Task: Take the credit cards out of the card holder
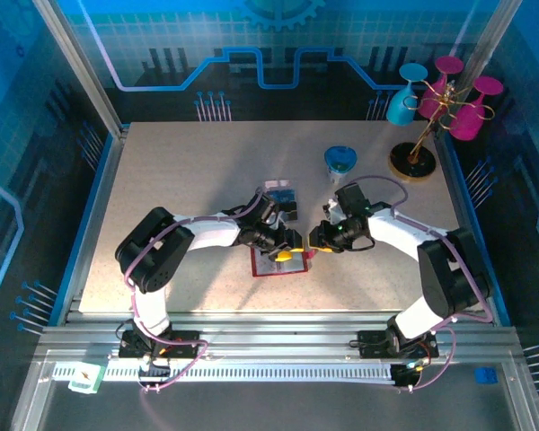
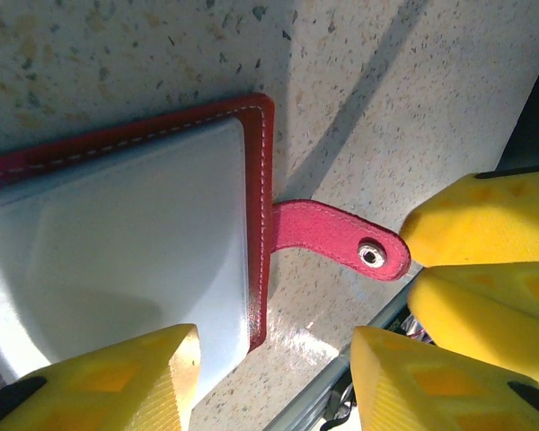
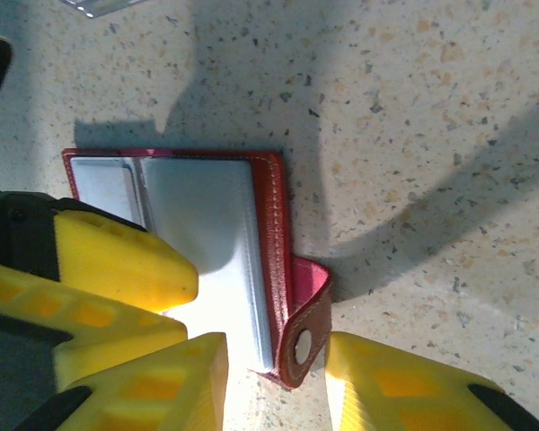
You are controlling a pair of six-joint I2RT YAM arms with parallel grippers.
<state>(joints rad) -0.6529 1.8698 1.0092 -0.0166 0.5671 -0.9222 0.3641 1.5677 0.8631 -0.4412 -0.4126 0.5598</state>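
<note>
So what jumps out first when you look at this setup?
Two white robot arms meet mid-table, the left gripper and right gripper crowding a small flat red wallet lying open. Its snap strap sits between the right gripper's yellow fingers. Back right, a brass-coloured rack holds pink and blue goblets.

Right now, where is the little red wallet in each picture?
Top external: the small flat red folding wallet lies near the picture's middle.
Left wrist: it lies in the left half.
Right wrist: it sits centre-left.
Shared landmark: its red strap with a silver snap, at the right in the left wrist view and at the bottom in the right wrist view.
</note>
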